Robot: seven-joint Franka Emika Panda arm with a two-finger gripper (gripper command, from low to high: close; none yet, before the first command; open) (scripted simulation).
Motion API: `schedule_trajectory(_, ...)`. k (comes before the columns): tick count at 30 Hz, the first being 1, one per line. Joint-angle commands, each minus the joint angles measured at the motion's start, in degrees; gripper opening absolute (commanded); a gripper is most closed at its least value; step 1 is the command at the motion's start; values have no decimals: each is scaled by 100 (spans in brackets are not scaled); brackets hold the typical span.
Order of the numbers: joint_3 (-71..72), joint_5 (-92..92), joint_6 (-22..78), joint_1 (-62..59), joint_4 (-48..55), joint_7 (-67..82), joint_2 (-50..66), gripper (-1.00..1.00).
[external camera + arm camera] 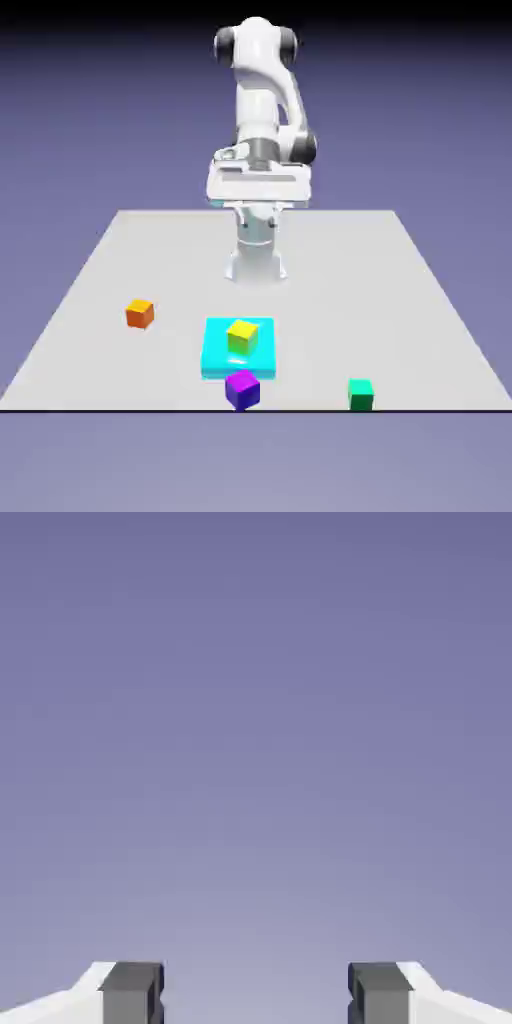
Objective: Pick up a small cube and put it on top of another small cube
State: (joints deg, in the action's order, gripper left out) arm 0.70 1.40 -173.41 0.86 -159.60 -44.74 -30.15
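Orange cube [140, 313] at left; yellow cube [242, 335] on cyan block [238, 349] at centre, purple cube [242, 389] just below; green cube [360, 394] lower right near table [420, 300] edge. Gripper [256, 992] spread wide, empty, seeing only backdrop. Risk: nudging green off the edge on a skewed descent

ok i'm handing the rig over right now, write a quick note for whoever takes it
Pincer: open and holding nothing. The hand view shows only the backdrop; the arm is raised near its base, away from the cubes.

Things: the small plain green cube sits alone on the grey table, near the front edge at the exterior view's right. The small yellow cube rests on the flat cyan block. The small purple cube is just in front of that block, and the small orange cube is off to the exterior view's left.

Done: nothing yet; the green cube is untouched.

Left: reach, grasp the green cube, lift it, set it on another small cube.
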Motion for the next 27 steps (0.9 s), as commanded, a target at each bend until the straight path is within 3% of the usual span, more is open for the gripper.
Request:
schedule_trajectory(1, 58, 116, 50, 15, 116, -189, 208, 0)
schedule_trajectory(27, 1542, 3091, 1322, 388, 3087, -5040, 5532, 0)
